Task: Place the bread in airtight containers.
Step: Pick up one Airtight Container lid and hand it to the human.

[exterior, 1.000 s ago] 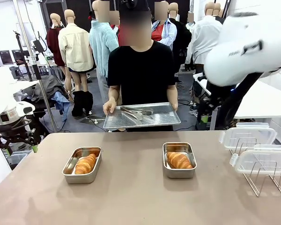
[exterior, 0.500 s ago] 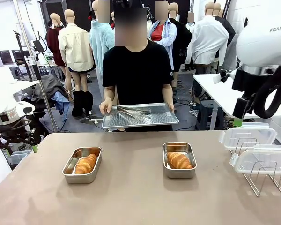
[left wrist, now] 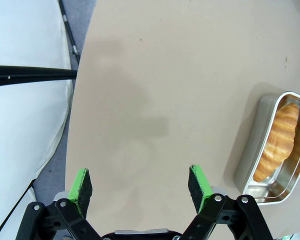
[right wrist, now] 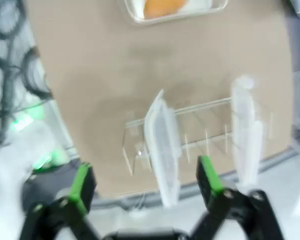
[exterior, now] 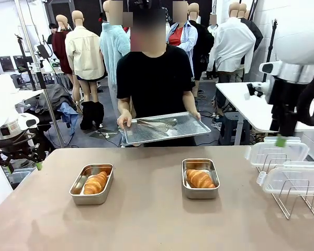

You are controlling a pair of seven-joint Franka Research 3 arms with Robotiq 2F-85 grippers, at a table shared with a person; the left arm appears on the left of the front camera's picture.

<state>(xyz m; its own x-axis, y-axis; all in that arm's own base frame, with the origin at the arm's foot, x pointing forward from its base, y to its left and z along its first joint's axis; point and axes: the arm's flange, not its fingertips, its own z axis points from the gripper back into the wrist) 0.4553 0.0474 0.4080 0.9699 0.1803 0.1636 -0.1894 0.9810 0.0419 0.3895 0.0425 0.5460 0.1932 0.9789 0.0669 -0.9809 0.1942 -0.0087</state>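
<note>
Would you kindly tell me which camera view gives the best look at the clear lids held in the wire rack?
The front view: both clear lids sit sharp and whole in the wire rack at picture right. The right wrist view shows them from above, edge-on and blurred.

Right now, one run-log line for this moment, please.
tins: one croissant each, uncovered; lids: in wire rack; left hand: open; right hand: open, above lids

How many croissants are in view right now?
2. The left croissant lies in the left tin; the right croissant lies in the right tin. Both tins are uncovered, so none looks hidden.
</note>
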